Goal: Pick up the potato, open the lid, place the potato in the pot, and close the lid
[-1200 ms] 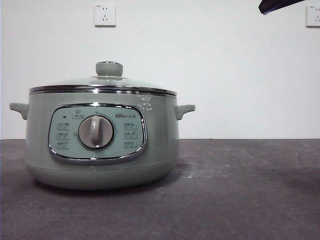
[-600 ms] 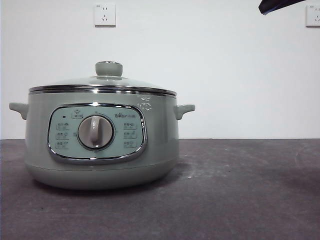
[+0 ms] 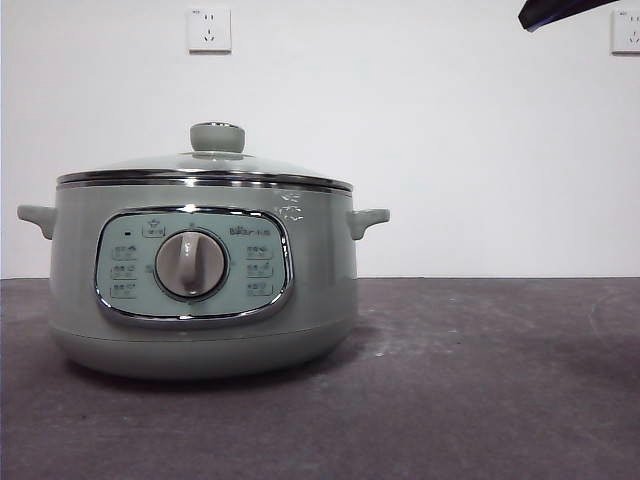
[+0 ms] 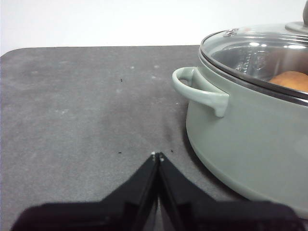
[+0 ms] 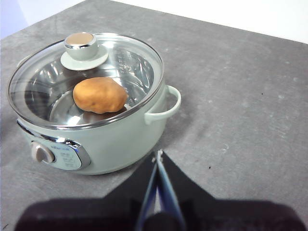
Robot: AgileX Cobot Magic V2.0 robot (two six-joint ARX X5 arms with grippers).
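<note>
Inside the pot [image 5: 91,139], under the seated lid [image 5: 84,79], lies the potato [image 5: 100,95]. Right pincer [image 5: 158,156] hangs above and beside, left pincer [image 4: 156,156] low by the handle; both pressed together, holding nothing.

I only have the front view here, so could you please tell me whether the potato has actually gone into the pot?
Observer: Yes. The right wrist view shows the potato lying on the steel floor inside the pot, seen through the glass lid.
Operator: Thank you. Is the lid seated properly?
Observer: It looks so: its chrome rim sits on the pot's rim all the way round in that view.
Operator: And where are the grippers, please?
Observer: The left gripper is shut and empty, low over the table beside one pot handle.
Operator: And the other?
Observer: The right gripper is shut and empty, raised above the table beside the pot.
</note>
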